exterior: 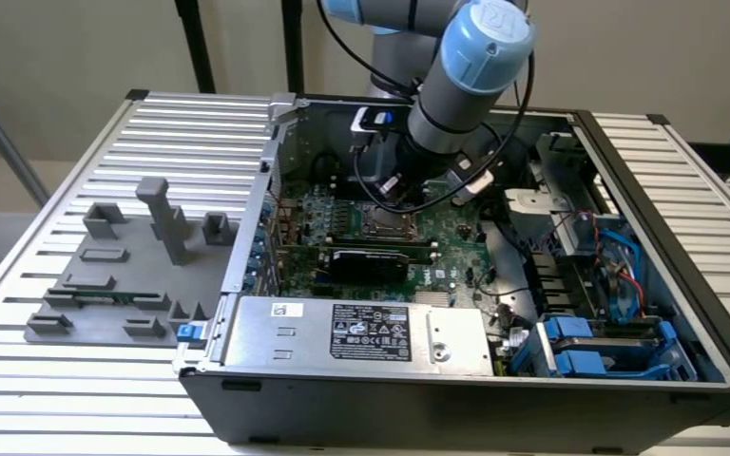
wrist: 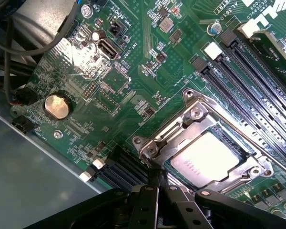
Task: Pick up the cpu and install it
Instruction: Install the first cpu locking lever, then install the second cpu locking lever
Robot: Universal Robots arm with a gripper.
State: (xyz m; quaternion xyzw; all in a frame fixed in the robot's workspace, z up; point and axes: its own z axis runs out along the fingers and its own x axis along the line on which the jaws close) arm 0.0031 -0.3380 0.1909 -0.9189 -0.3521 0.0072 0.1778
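The cpu point(wrist: 207, 160), a silvery square chip, lies flat inside the metal socket frame point(wrist: 181, 125) on the green motherboard point(wrist: 133, 86). My gripper point(wrist: 156, 175) is shut, with its dark fingertips pressed together at the socket frame's edge, just beside the cpu. I see nothing between the fingers. In the exterior view the gripper point(exterior: 397, 197) hangs low inside the open computer case, right above the socket point(exterior: 388, 221).
A grey plastic fixture point(exterior: 124, 275) with upright blocks sits on the slatted table at the exterior view's left. The case walls point(exterior: 270, 161), power supply point(exterior: 365, 332), blue drive bays point(exterior: 593, 347) and loose cables surround the board. Memory slots point(wrist: 248, 76) run beside the socket.
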